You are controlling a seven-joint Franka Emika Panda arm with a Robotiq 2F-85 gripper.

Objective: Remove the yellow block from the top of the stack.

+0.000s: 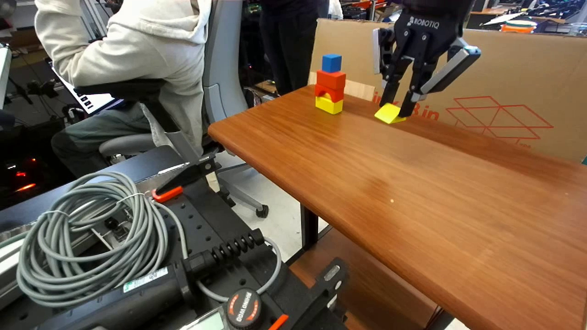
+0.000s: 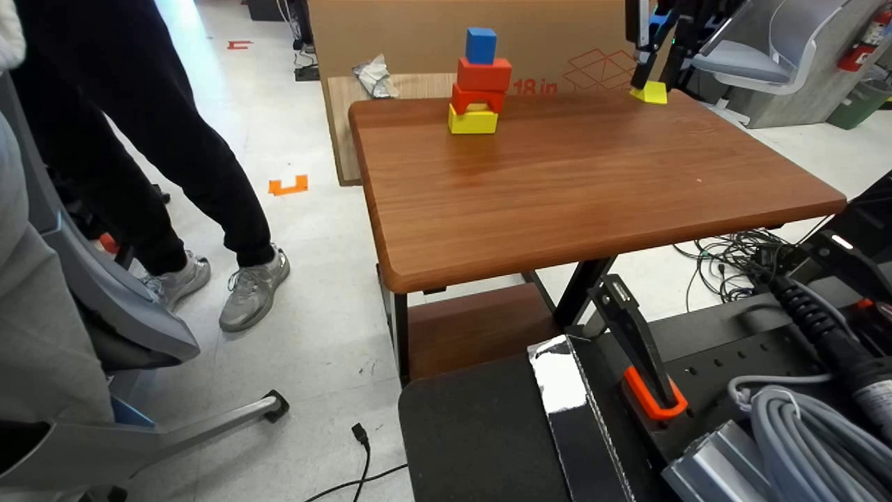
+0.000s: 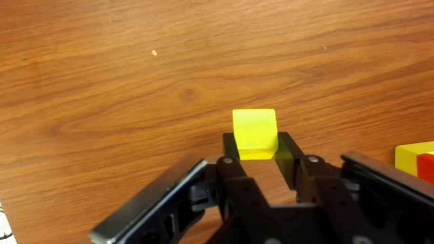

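My gripper [image 1: 398, 101] is shut on the small yellow block [image 1: 388, 113], which sits tilted between the fingertips. The yellow block also shows in an exterior view [image 2: 651, 93] and in the wrist view [image 3: 256, 130], where a fingertip presses each side. It is over the table, apart from the stack; its exact height is hard to tell. The stack [image 1: 330, 80] stands upright with a blue cube on top, a red block, a red arch and a yellow base. The stack also shows in an exterior view [image 2: 481, 74]; only a corner of it shows in the wrist view [image 3: 425, 166].
The brown wooden table [image 1: 367, 183] has a rounded edge towards the seated person [image 1: 137, 55]. A big cardboard box [image 1: 504, 78] stands behind the table. A black bench with a coiled grey cable [image 1: 91, 238] is in front. Another person's legs [image 2: 174, 139] are beside the table.
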